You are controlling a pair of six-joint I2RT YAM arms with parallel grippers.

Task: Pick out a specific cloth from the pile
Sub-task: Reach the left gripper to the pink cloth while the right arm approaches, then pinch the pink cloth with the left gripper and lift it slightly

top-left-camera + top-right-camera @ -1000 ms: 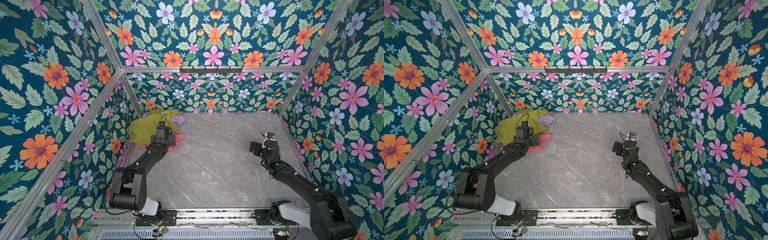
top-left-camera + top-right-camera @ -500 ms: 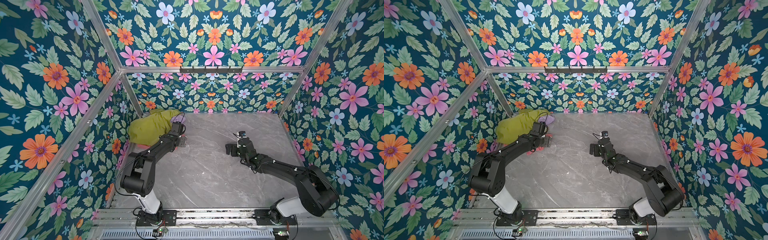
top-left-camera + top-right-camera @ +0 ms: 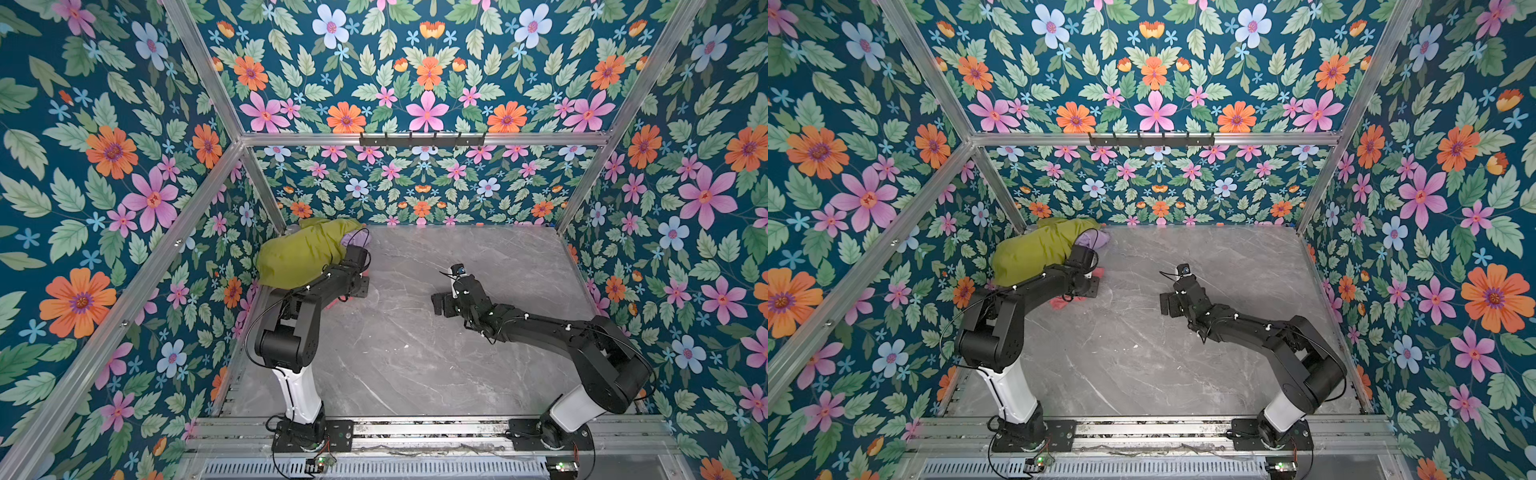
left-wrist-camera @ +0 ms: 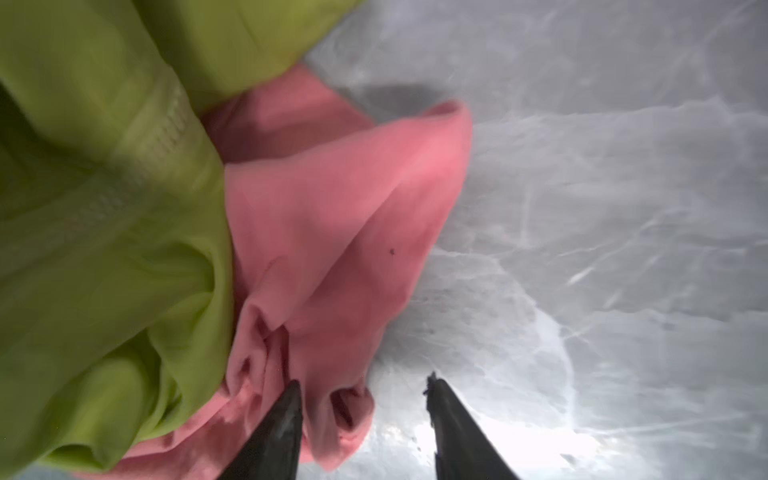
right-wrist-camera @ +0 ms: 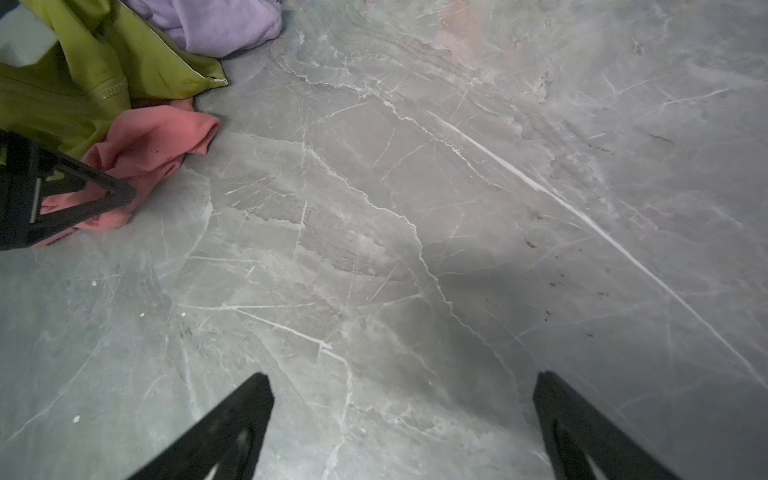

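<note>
Left wrist view: left gripper has moved onto pink cloth, lower centre, jaws narrowing round a fold, not yet pinching; right gripper spread wide, idle.

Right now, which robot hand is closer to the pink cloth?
Left. The left gripper sits at the edge of the pink cloth, one finger touching it; the right gripper hangs over the table, well apart.
</note>
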